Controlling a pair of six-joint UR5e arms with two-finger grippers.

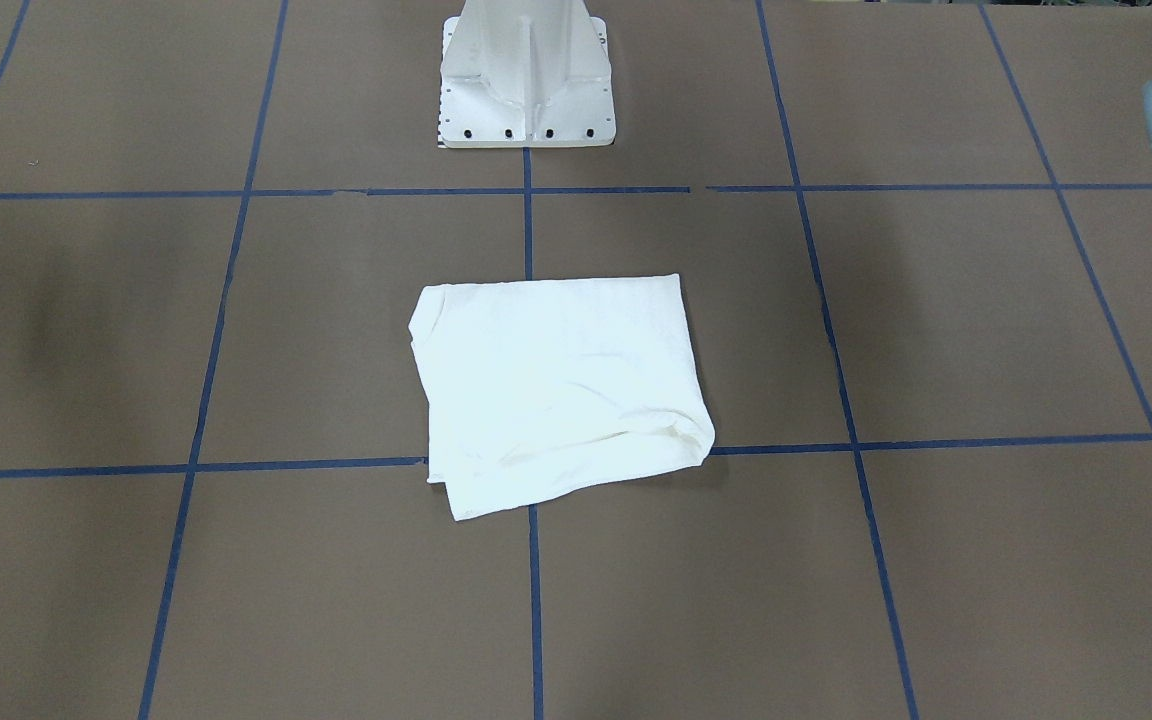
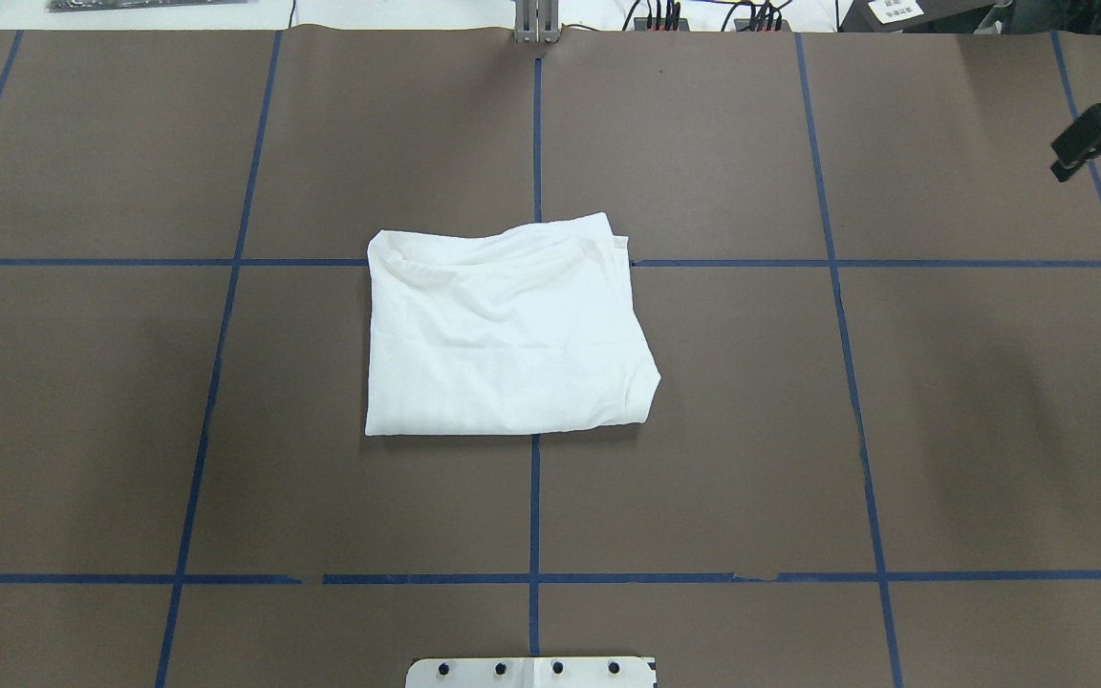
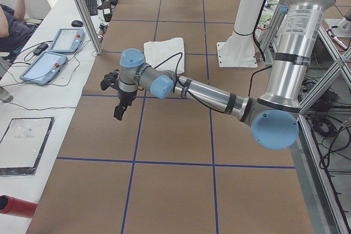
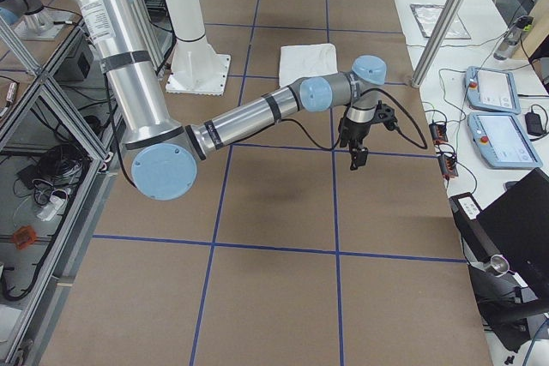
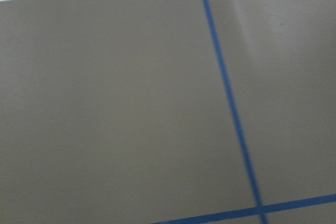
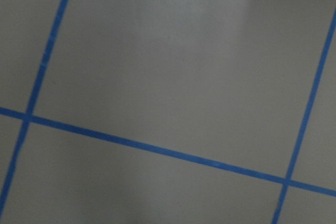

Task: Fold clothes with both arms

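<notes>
Exterior views: bright, even light from above. T-shirt [image 1: 556, 385]: overexposed, bluish-white, creases faint; narrow shadow under its lower edge in the overhead view. Table [image 1: 936, 600]: soft, broad dark patch at left centre of the front-facing frame. Left wrist view: blurred, tape line [image 5: 231, 114] smeared, washed-out white strip along the top edge. Right wrist view: dimmer, grey cast, lighter at upper centre, darkening toward the lower edge.

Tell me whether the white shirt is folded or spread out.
Folded. The white T-shirt lies as a compact rectangle on the table, with stacked layers showing at its edges and no sleeves spread out.
</notes>
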